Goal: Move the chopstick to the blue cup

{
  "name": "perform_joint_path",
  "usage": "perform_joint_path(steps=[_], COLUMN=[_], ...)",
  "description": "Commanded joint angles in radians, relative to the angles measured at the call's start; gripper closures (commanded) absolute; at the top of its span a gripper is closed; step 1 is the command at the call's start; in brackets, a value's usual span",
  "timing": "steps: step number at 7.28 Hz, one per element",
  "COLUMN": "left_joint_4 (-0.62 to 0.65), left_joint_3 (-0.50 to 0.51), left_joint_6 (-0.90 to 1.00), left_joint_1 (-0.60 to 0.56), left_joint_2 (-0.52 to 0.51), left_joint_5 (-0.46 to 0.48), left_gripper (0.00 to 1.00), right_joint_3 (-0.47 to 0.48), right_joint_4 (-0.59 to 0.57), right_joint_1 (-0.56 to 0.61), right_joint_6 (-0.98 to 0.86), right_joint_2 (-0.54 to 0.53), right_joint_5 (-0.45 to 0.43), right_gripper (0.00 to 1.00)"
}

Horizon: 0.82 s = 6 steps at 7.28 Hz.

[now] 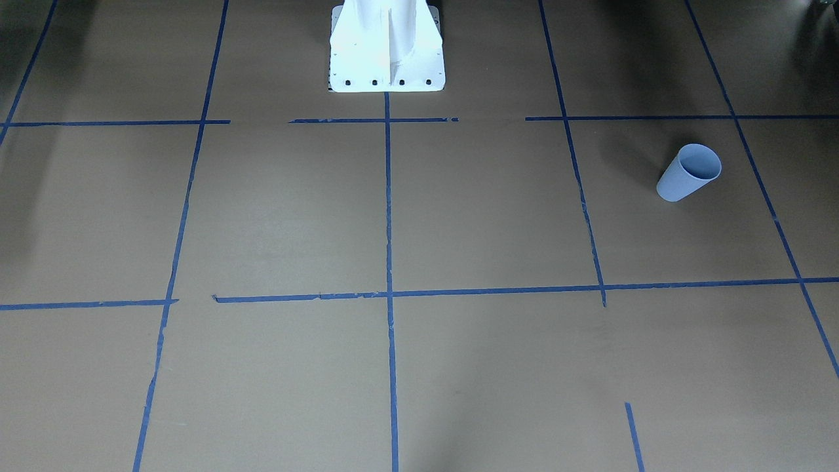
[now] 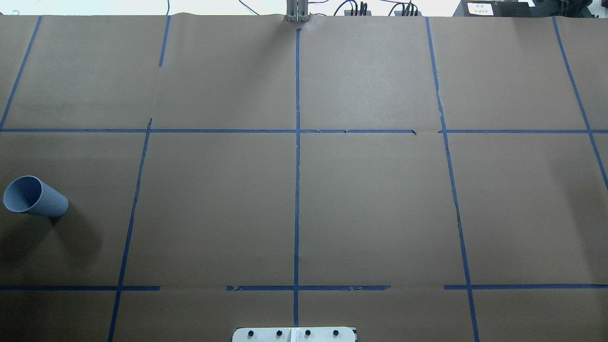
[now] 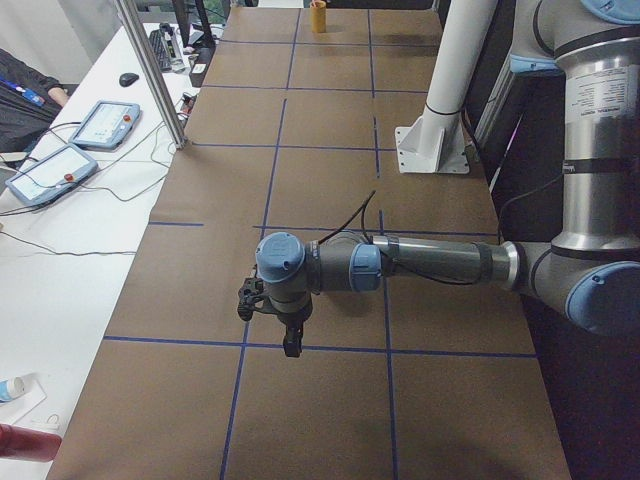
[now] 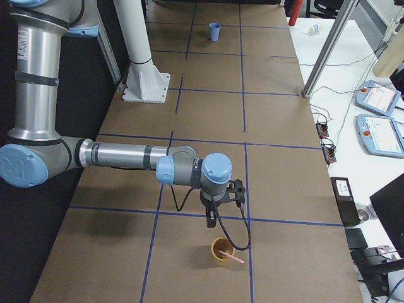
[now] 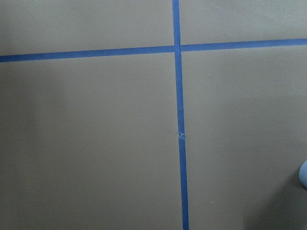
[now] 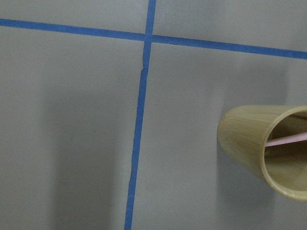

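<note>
The blue cup (image 1: 689,172) stands upright and empty on the brown table; it also shows in the overhead view (image 2: 35,197) at the far left, small at the far end of the exterior right view (image 4: 214,31), and as a sliver in the left wrist view (image 5: 303,173). A pink chopstick (image 6: 287,140) leans inside a tan wooden cup (image 6: 249,139) and pokes over its rim (image 4: 232,257). My right gripper (image 4: 211,218) hangs just behind that tan cup. My left gripper (image 3: 288,338) hangs high over the table. I cannot tell whether either is open.
The tan cup also shows far off in the exterior left view (image 3: 318,17). The white robot pedestal (image 1: 387,52) stands at the table's robot side. Blue tape lines (image 2: 297,190) grid the brown paper. A metal post (image 4: 322,50), pendants and cables lie beyond the table's edge.
</note>
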Motion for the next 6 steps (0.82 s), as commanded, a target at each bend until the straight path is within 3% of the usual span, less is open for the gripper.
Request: perform_joint_path(steps=[1,4,6], left_joint_4=[0.0,-0.027,-0.102], left_joint_3=[0.0,0.0,0.024], left_joint_6=[-0.002,-0.009,-0.014], left_joint_1=[0.006,0.008,0.009], left_joint_2=[-0.003,-0.015,-0.076], left_joint_5=[0.001,-0.003,-0.003], left_gripper=[0.0,0.0,0.0], right_joint_3=[0.0,0.002,0.002], right_joint_4=[-0.001,0.001,0.001], right_joint_1=[-0.007,-0.016,-0.019], right_joint_6=[0.0,0.0,0.0], right_joint_2=[0.002,0.003,0.008], right_joint_5=[0.0,0.0,0.0], right_gripper=[0.0,0.0,0.0])
